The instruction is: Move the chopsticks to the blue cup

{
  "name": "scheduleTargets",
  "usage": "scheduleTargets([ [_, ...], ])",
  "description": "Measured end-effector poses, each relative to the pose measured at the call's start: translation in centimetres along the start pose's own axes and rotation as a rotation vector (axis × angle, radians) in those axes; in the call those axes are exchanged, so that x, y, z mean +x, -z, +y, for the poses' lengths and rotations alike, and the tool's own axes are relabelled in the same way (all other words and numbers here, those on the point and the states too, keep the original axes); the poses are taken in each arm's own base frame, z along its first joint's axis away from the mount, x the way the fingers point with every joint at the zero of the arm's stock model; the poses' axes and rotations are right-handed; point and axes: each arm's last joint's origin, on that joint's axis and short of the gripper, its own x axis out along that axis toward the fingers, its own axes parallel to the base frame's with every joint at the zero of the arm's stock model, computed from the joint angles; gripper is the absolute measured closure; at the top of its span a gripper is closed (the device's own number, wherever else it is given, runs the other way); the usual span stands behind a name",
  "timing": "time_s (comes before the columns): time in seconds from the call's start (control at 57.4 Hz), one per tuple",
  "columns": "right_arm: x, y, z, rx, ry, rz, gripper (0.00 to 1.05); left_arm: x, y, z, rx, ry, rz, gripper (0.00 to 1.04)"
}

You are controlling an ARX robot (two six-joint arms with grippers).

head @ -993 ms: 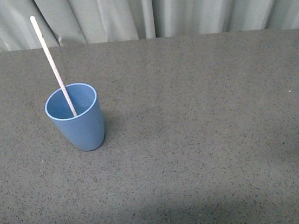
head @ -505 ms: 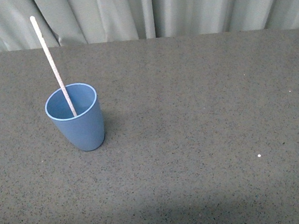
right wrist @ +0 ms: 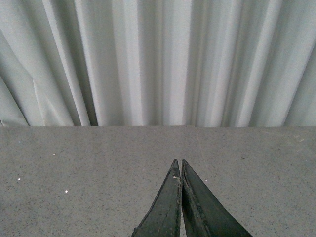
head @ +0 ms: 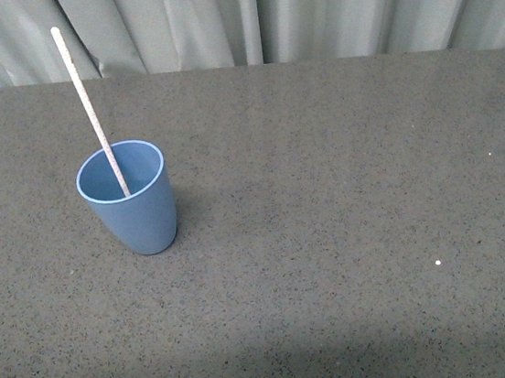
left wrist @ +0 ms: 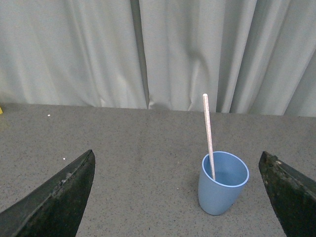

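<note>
In the front view, we are looking at the blue cup (head: 127,198) standing upright on the gray table (head: 350,232), out at about ten o'clock from the middle of the picture. The chopsticks (head: 87,106) are standing inside it, with the low end down in the cup and the top leaning back toward eleven o'clock, past the rim. None of our arms are showing here. In the left wrist view, we are seeing the left gripper (left wrist: 177,195) with its two dark fingers (left wrist: 54,197) spread wide apart and holding nothing. The cup (left wrist: 222,183) is sitting between them but well beyond the tips, and the stick (left wrist: 209,133) is poking up out of it, toward twelve o'clock. In the right wrist view, we are seeing the right gripper (right wrist: 181,170) with its two fingers pressed together on nothing, pointing at bare table and the pale curtain (right wrist: 158,59). We are thinking the job looks done. What could go wrong now is a bump: if our left arm swings near, it could hit the tall leaning stick and tip the light cup over.
</note>
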Motion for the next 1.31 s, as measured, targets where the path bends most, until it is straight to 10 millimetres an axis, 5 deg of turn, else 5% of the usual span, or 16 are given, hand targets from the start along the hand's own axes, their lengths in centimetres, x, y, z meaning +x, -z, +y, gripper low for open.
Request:
scheduleTargets([
  [0.923, -2.7, 0.2, 0.0, -0.001, -0.003, 0.002, 1.04, 0.0, 0.0, 0.0, 0.0, 0.0, 0.0, 0.07],
  [1.306, -2.7, 0.2, 0.0, -0.002, -0.003, 0.001, 0.3, 0.0, 0.0, 0.0, 0.0, 0.0, 0.0, 0.07],
])
